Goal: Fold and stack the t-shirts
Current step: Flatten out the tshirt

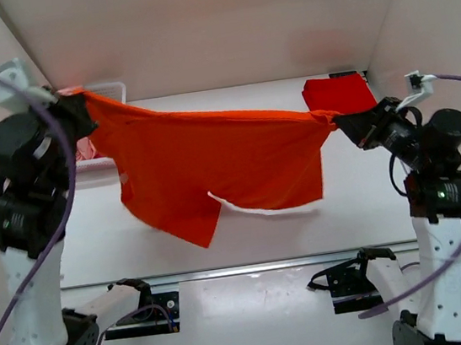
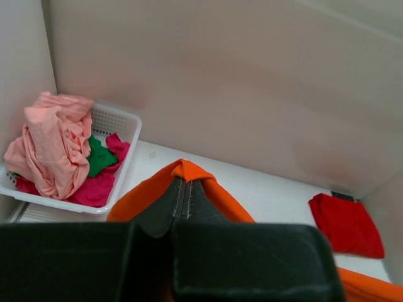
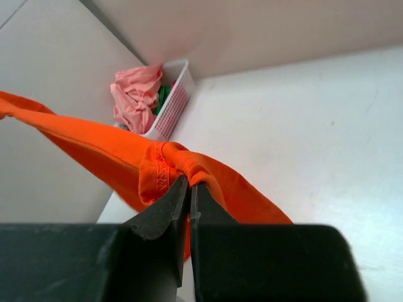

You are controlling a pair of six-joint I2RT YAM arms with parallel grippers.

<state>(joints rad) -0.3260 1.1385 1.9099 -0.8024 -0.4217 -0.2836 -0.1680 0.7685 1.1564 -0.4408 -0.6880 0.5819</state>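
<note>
A bright orange t-shirt (image 1: 211, 154) hangs stretched in the air between both arms, above the white table. My left gripper (image 1: 79, 116) is shut on its left corner; the pinched orange cloth (image 2: 184, 170) bulges over the closed tips of the left gripper (image 2: 182, 182). At the right, my right gripper (image 1: 344, 121) is shut on the other corner, with a stitched hem (image 3: 160, 173) bunched at the tips of the right gripper (image 3: 189, 184). A folded red t-shirt (image 1: 337, 94) lies on the table at the back right. Pale pink (image 2: 53, 141), green (image 2: 97, 157) and magenta (image 2: 94, 189) t-shirts fill the basket.
The white mesh basket (image 2: 123, 123) stands at the back left corner against the walls, partly hidden behind the left arm (image 1: 21, 166) in the top view. Enclosure walls stand at the back and on both sides. The arm bases sit at the near edge.
</note>
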